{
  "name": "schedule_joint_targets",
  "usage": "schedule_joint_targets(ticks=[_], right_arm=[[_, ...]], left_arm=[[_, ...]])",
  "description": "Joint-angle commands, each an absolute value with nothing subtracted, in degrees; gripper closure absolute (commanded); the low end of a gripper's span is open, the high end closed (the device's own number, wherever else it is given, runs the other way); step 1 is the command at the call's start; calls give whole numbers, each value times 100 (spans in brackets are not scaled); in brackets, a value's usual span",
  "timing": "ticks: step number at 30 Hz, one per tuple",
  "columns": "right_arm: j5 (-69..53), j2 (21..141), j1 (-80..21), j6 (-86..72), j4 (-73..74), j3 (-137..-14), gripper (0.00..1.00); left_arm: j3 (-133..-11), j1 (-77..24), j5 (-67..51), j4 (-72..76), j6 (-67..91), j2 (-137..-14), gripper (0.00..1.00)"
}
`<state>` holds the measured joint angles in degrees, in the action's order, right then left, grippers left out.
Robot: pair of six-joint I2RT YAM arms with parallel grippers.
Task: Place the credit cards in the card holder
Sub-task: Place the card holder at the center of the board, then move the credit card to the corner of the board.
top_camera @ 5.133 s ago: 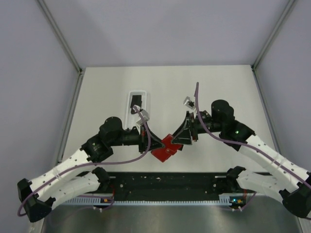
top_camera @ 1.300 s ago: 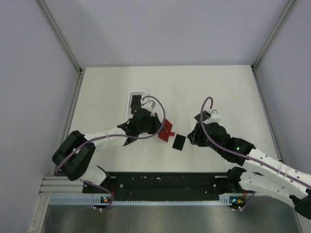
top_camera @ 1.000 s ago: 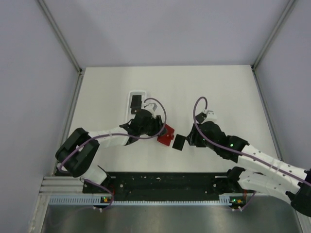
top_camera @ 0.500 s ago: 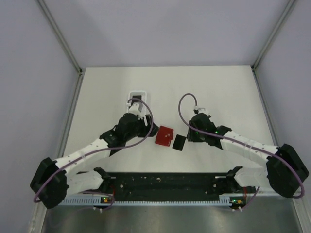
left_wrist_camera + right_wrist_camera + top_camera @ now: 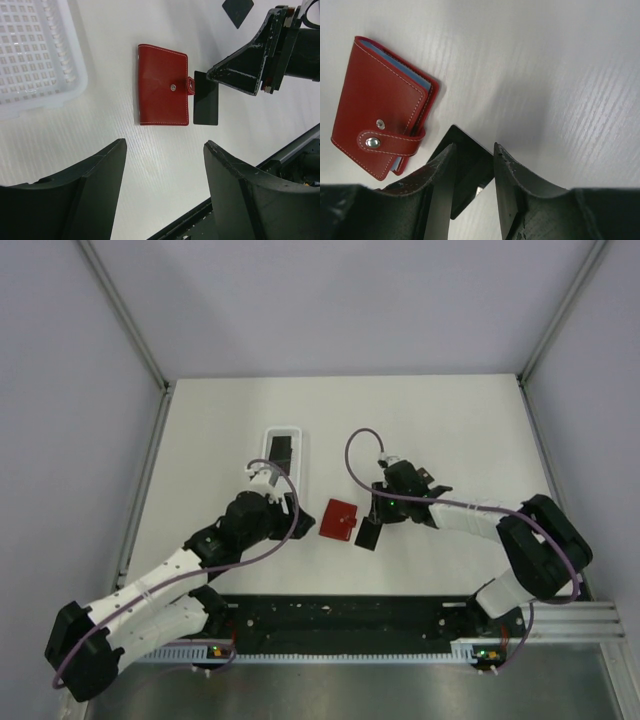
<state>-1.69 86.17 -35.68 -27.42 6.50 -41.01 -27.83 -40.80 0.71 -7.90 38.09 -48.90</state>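
Right fingers point(image 5: 509, 176), slightly spread, are reaching the credit card point(image 5: 472, 155). Left fingers point(image 5: 95, 190) are hanging wide apart. I think the shut card holder point(image 5: 380, 105) needs opening next.

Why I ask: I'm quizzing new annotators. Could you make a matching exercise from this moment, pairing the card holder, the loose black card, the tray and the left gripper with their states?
Column one:
1. card holder
2. black card
3. tray
4. left gripper

Column two:
A. open, holding nothing
B. white, with a gridded floor
C. red, closed but unsnapped
D. lying flat beside the card holder, at the right gripper

Pairs: 1-C, 2-D, 3-B, 4-A
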Motion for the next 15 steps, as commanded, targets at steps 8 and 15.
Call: schedule_joint_targets(ticks=[8,15], right_arm=[[-905,9035,-3516,-2672,211,-4184,66],[-923,8860,-3709,-2742,413,-4052,68]], left_arm=[[-2593,-4104,-193,-712,3894,-4755,33],[-2286,-4148,-369,-615,3981,-4544,38]])
